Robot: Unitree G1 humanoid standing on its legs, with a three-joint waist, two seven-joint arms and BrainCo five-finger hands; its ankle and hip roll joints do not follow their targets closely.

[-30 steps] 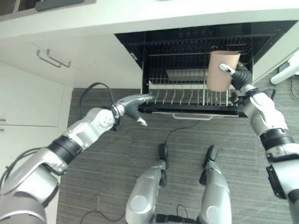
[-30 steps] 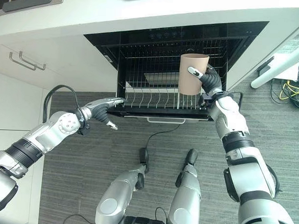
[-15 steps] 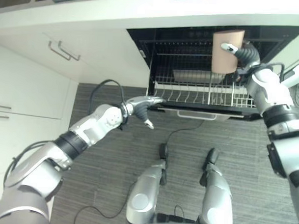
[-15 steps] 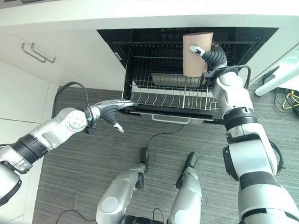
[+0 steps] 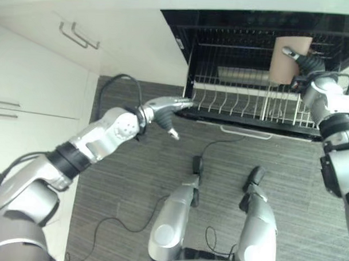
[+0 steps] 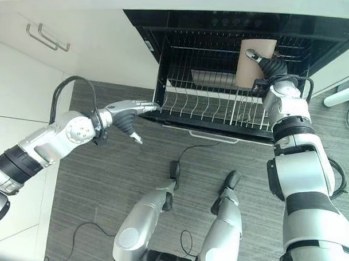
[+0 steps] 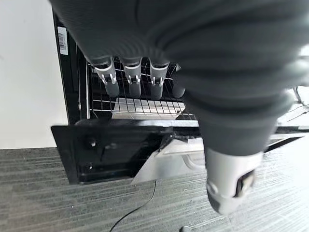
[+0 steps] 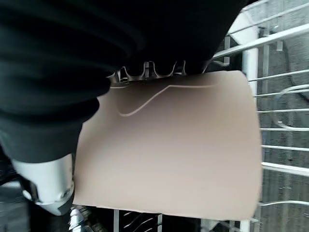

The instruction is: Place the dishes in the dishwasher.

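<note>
My right hand (image 6: 269,66) is shut on a tan cup (image 6: 251,62), thumb across its side, holding it above the right part of the dishwasher's pulled-out wire rack (image 6: 205,106). Close up, the cup (image 8: 169,145) shows against my right hand (image 8: 46,183), with rack wires behind it. My left hand (image 5: 164,107) reaches with straight fingers to the rack's front left corner, thumb hanging down. In the left wrist view its fingers (image 7: 133,79) point over the dishwasher's black front edge (image 7: 120,150) toward the rack.
The open dishwasher (image 5: 252,36) sits under a white counter. White cabinet doors with bar handles (image 5: 79,35) stand to the left. Grey wood-grain floor (image 5: 132,203) lies in front. A flat silver piece (image 6: 213,79) lies in the rack's middle.
The camera has tilted, so the whole scene shifted. My right hand has carried the cup farther in and lower over the rack's right side. The left hand stays at the rack's front left corner.
</note>
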